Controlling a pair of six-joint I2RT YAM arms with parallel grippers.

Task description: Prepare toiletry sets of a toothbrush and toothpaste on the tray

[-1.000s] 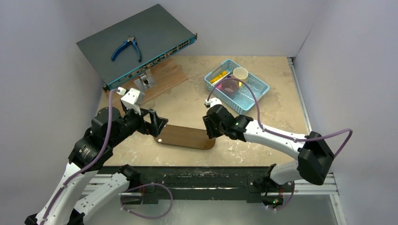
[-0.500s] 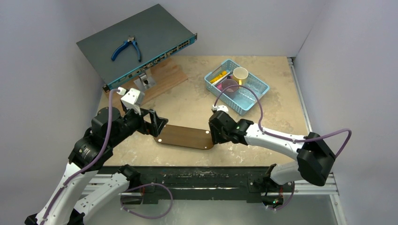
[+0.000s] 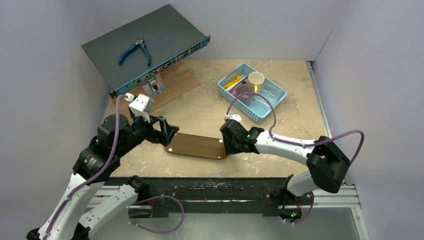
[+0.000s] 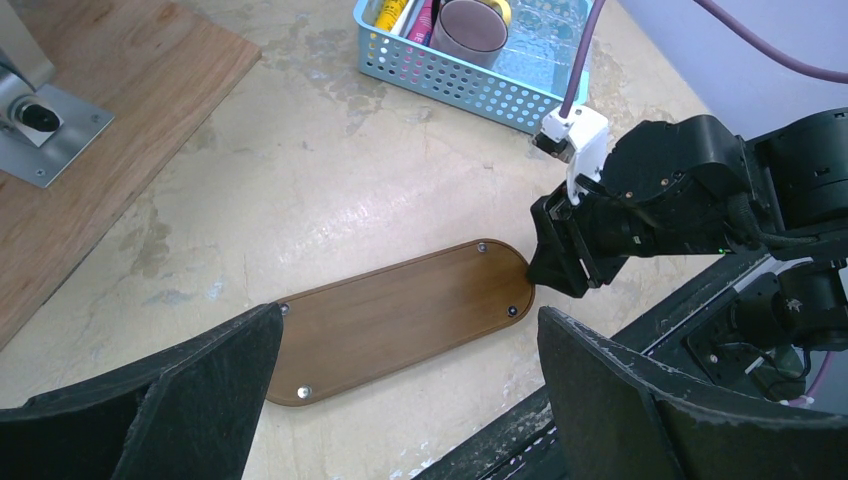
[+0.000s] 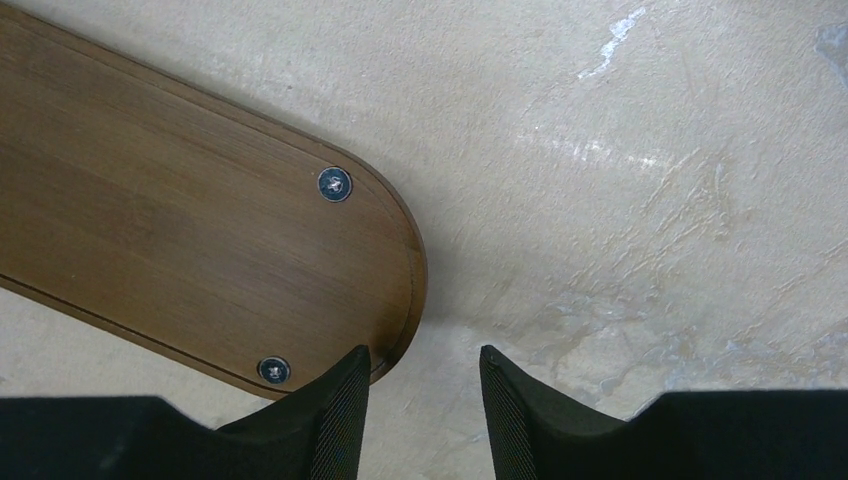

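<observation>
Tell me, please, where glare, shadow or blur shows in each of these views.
Top view: soft, even light, sharp throughout, no strong glare on the table. Left wrist view: a pale sheen on the table above the tray. Right wrist view: a bright glare streak right of the tray's end.

I see open tabletop between the tray (image 3: 196,146) and the blue basket (image 3: 272,106), wide enough for a gripper to cross. Only the right tray end is boxed in, with the right gripper (image 5: 425,365) at it and the left gripper high above the table. The right arm's purple cable (image 3: 250,94) loops over the basket's near side. The tilted rack unit (image 3: 145,47) and the wooden board (image 3: 172,82) under its stand block the far left.
</observation>
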